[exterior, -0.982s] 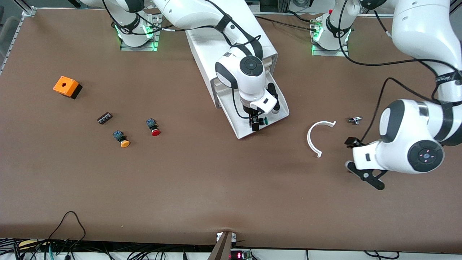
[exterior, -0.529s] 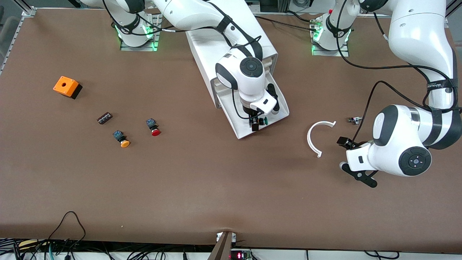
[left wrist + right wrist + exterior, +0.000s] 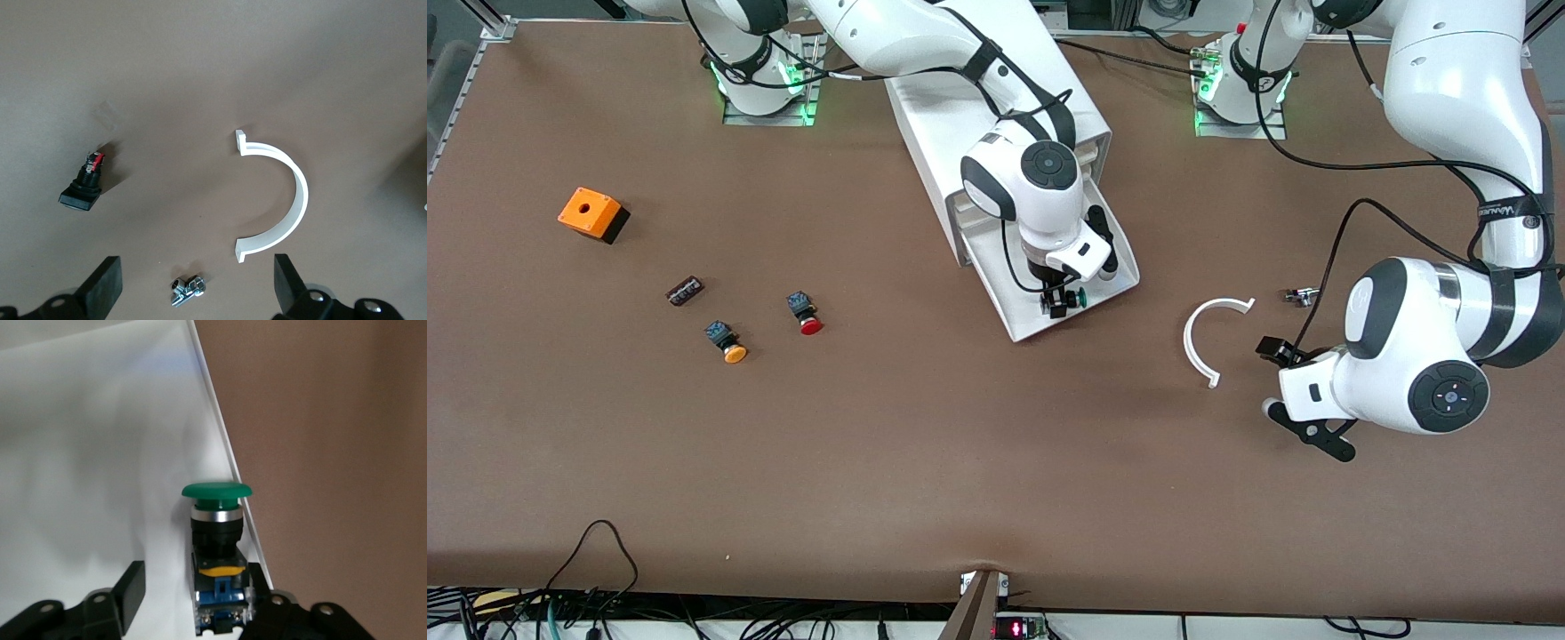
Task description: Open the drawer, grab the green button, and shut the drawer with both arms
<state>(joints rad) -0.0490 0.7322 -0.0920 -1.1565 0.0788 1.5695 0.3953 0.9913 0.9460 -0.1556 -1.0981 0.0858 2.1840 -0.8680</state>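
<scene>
The white drawer (image 3: 996, 276) stands pulled out of the white cabinet (image 3: 943, 116). The green-capped button (image 3: 1080, 298) lies in the drawer by its front wall. My right gripper (image 3: 1060, 304) is down in the drawer around the button (image 3: 217, 520). One of its fingers touches the blue-and-black body; the other finger (image 3: 131, 587) stands a gap away, so it is open. My left gripper (image 3: 1266, 377) hangs open and empty over the table near a white curved piece (image 3: 1205, 342).
A small metal fitting (image 3: 187, 291) lies below the left gripper (image 3: 195, 283), with a black part (image 3: 83, 187) and the curved piece (image 3: 283, 200) close by. Toward the right arm's end lie a red button (image 3: 807, 316), an orange-capped button (image 3: 729, 345), a dark block (image 3: 685, 291) and an orange box (image 3: 591, 213).
The right gripper's fingers have narrowed around the green button. The left arm shifted a little toward the cabinet, then held still.
</scene>
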